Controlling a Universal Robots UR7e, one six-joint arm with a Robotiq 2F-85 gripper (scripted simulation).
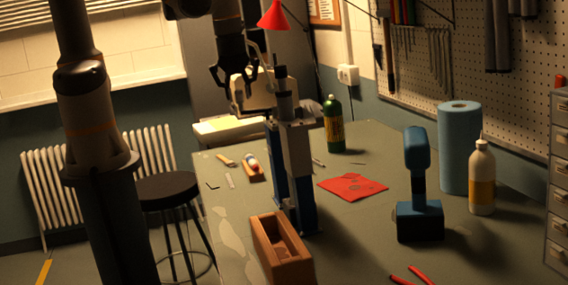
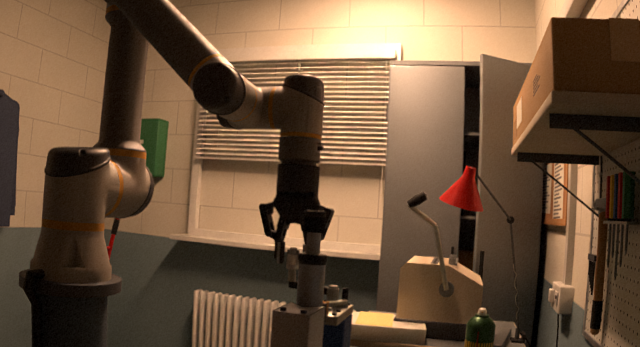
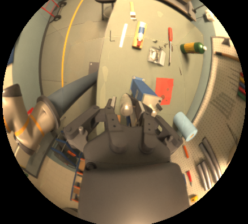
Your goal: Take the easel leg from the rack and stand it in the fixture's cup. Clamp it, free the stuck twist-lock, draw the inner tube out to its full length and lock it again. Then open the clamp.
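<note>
My gripper [image 1: 234, 82] [image 2: 296, 237] [image 3: 126, 107] hangs fingers down over the fixture's clamp handle, open and holding nothing. The easel leg [image 1: 283, 100] [image 2: 311, 267] [image 3: 126, 105] stands upright in the blue and grey fixture [image 1: 292, 167] [image 2: 312, 324] [image 3: 144, 93]. Its dark collar [image 1: 281, 73] [image 2: 312, 259] sits near the top. In the side camera the gripper is left of the leg's top. In the wrist camera the clamp handle's rounded end shows between the fingers.
An open wooden box [image 1: 281, 248] lies at the bench's near edge. A red cloth [image 1: 352, 185] [image 3: 164, 90], a green bottle [image 1: 334, 123], a blue cordless drill, a paper roll [image 1: 459, 147] and a white bottle [image 1: 481, 183] stand right of the fixture. A red lamp [image 1: 274, 15] hangs behind.
</note>
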